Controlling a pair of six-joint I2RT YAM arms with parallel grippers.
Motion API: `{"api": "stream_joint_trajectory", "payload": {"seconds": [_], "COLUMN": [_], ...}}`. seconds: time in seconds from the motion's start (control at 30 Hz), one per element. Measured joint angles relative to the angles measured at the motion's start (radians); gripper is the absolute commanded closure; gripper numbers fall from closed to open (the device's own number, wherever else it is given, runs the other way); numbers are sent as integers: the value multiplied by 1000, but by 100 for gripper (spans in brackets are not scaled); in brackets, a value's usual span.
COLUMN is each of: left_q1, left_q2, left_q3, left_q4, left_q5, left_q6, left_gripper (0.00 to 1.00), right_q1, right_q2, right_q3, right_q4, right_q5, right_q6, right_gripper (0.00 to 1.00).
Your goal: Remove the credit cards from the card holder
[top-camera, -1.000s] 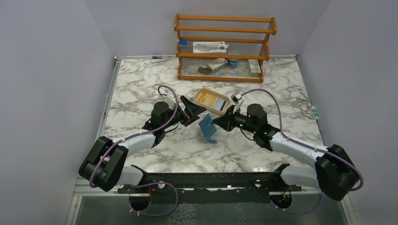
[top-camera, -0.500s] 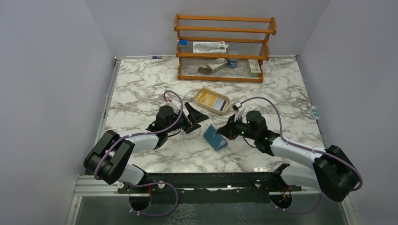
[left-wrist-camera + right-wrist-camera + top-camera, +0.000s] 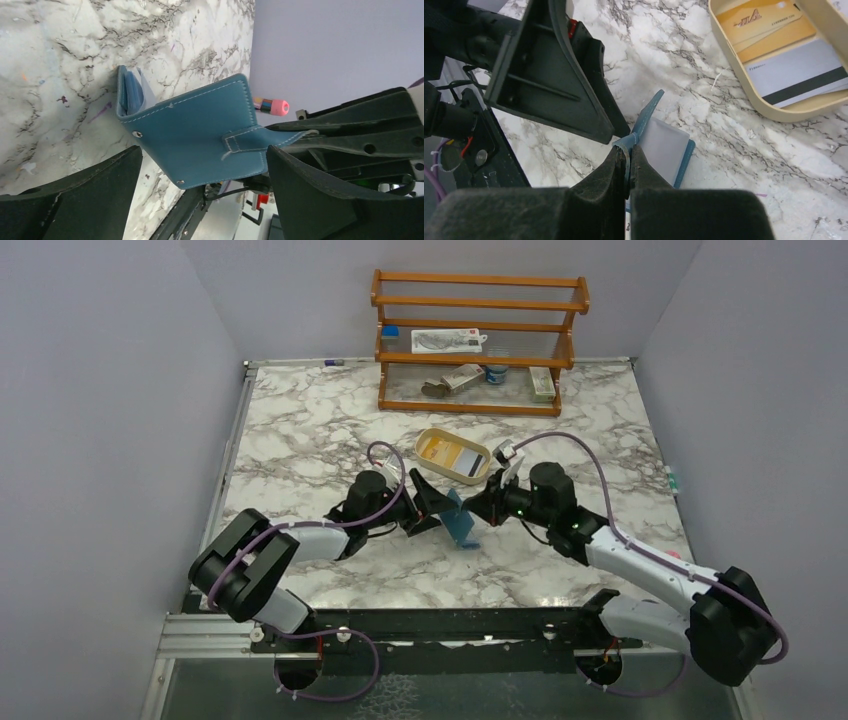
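Card holder [image 3: 459, 521] at frame centre of overhead view, held off marble table [image 3: 300, 430], its snap tab pinched in right claw [image 3: 628, 159], fingers clamped tight. Pale card [image 3: 663, 145] shows in its slot. Left claw [image 3: 432, 508] spread wide, just left of holder, one finger either side in wrist view. Tan tray [image 3: 428, 441] above centre holds grey striped card [image 3: 796, 75] and yellow cards [image 3: 764, 27]. Wooden rack [image 3: 478, 340] at top.
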Motion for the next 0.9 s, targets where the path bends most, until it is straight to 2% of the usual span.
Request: {"api": "stream_joint_trajectory", "payload": {"seconds": [0.23, 0.4, 0.67, 0.9], "left_q1": [-13, -13, -13, -68], "left_q2": [20, 20, 10, -109], "left_q3": [21, 22, 23, 93], "left_q4": [1, 1, -6, -50], "left_q5": [3, 2, 1, -35], "left_q6": [-21, -23, 8, 218], "left_gripper": [8, 8, 8, 4], "right_q1": [0, 0, 0, 0], "right_q2": [-58, -105, -110, -31], "right_q3": [98, 185, 328, 458], "right_q4": [-138, -208, -382, -610], "right_q5": [57, 156, 436, 575], "right_q6": [-67, -59, 163, 467], "right_gripper": [99, 99, 99, 99]}}
